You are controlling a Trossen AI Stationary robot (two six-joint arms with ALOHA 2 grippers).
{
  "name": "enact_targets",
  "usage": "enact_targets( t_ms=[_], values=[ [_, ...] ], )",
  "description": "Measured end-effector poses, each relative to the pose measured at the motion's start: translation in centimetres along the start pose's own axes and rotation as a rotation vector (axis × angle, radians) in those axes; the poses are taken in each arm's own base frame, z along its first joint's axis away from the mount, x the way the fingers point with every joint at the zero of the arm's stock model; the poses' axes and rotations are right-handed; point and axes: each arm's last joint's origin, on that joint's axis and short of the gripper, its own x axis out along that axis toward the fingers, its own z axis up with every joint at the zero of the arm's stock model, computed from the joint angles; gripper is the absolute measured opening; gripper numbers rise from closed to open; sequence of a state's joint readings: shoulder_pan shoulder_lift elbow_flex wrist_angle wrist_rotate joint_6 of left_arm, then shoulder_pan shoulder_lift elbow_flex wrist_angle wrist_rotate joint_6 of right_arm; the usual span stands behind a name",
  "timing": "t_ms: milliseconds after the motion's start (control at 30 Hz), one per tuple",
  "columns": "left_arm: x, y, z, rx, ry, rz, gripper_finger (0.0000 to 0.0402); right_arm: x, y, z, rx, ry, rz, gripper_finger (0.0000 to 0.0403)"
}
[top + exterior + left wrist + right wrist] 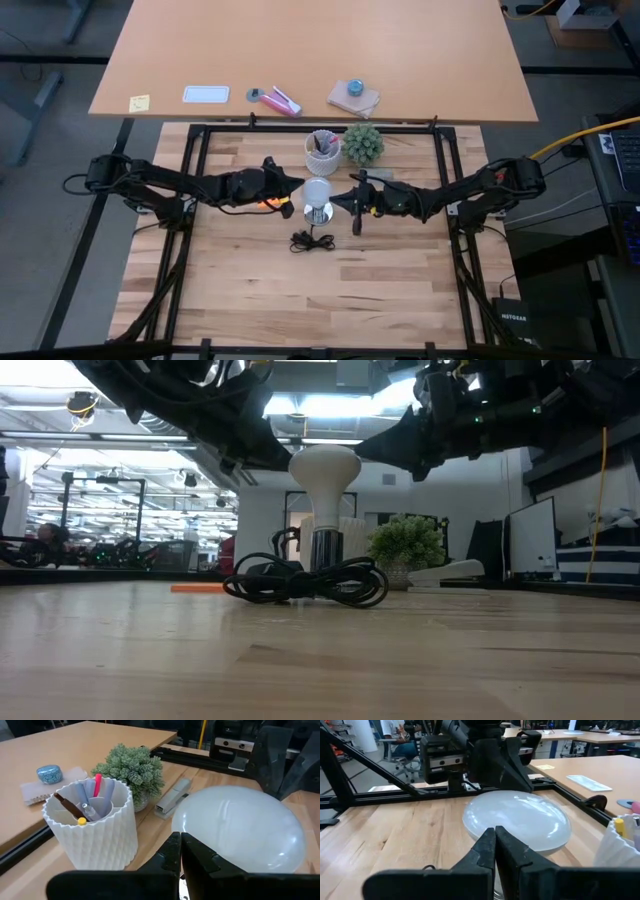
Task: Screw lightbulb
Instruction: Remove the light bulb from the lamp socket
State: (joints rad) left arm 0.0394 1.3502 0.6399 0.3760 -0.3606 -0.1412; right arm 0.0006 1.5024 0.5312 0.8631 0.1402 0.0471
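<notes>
While the pale butcher-block wooden table (250, 300) carried both dark arms, the left gripper (291, 196) and right gripper (345, 203), each pinched shut on nothing, flanked the frosted white lightbulb (317, 192) standing upright mid-table above a coiled black cord (313, 241).

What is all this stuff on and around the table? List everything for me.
lightbulb: one, frosted white, upright at the middle of the table, between both grippers
socket: one, shiny metal, under the lightbulb
cord: one, black, coiled in front of the socket
cup: one, white ribbed, holding pens, behind the lightbulb
plant: one, green, beside the cup
stapler: one, grey, near the plant
sticky note: one, yellow, far desk
left gripper: one, dark, shut, left of the lightbulb
right gripper: one, dark, shut, right of the lightbulb
</notes>
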Motion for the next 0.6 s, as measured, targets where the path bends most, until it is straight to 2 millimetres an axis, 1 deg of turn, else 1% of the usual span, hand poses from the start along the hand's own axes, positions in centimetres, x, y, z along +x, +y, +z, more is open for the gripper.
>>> enact_targets(
  t_ms=[433, 600],
  values=[
    [-0.27, -0.54, -0.26, -0.052, 0.022, -0.01, 0.0005, -0.04, -0.25, -0.15, -0.003, 0.015, -0.092, 0.0012],
    [-0.37, -0.77, -0.38, -0.045, 0.03, -0.015, 0.0005, -0.06, -0.38, -0.2, -0.004, 0.018, -0.131, 0.0012]
  ],
)
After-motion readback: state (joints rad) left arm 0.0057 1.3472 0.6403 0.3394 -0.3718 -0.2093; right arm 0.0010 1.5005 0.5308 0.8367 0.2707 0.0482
